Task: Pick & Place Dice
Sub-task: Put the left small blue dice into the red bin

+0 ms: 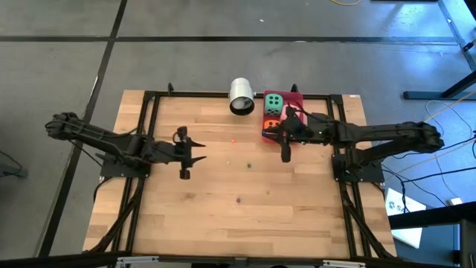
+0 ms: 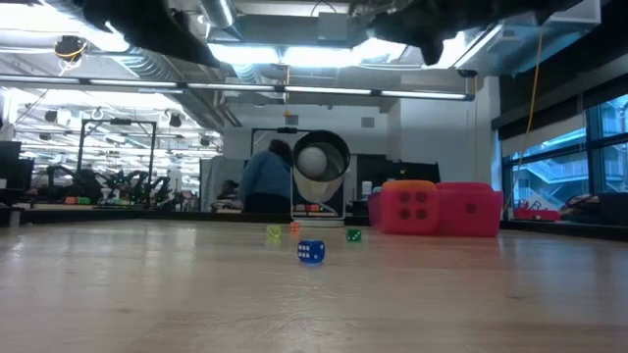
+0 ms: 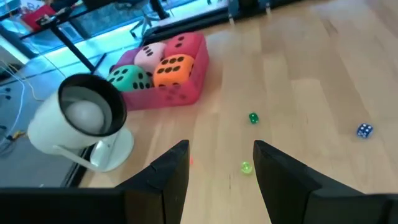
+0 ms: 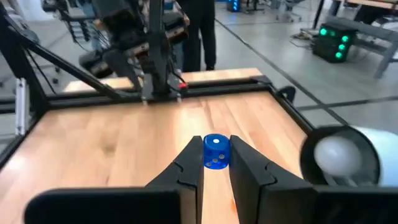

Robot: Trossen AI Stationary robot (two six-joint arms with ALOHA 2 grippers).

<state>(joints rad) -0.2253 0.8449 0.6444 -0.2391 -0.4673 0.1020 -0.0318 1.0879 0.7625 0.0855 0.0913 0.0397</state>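
Four soft dice, green (image 3: pixel 130 78), pink (image 3: pixel 149 55), orange (image 3: pixel 173 67) and red (image 3: pixel 181 42), sit together in the red tray (image 3: pixel 186 93) at the table's far right; the tray also shows in the high view (image 1: pixel 291 99). My right gripper (image 4: pixel 215 163) hovers just in front of the tray (image 1: pixel 285 149), shut on a small blue die (image 4: pixel 215 151). My left gripper (image 3: pixel 217 155) is open and empty above the table's left middle (image 1: pixel 184 158). My right gripper pinches the small blue die by two opposite sides (image 4: pixel 206 155) between its two fingertips. The fingers reach toward the table's left, slanting a little down. The die is lifted clear of the table, its one-pip face toward the wrist camera.
A white lamp stands on its base left of the tray, mouth toward the table's middle. Small dice lie loose on the wood: a blue one (image 2: pixel 310 252), a green one (image 3: pixel 253 117) and a yellow-green one (image 3: pixel 245 167). A person (image 2: pixel 267 176) stands beyond the far edge.
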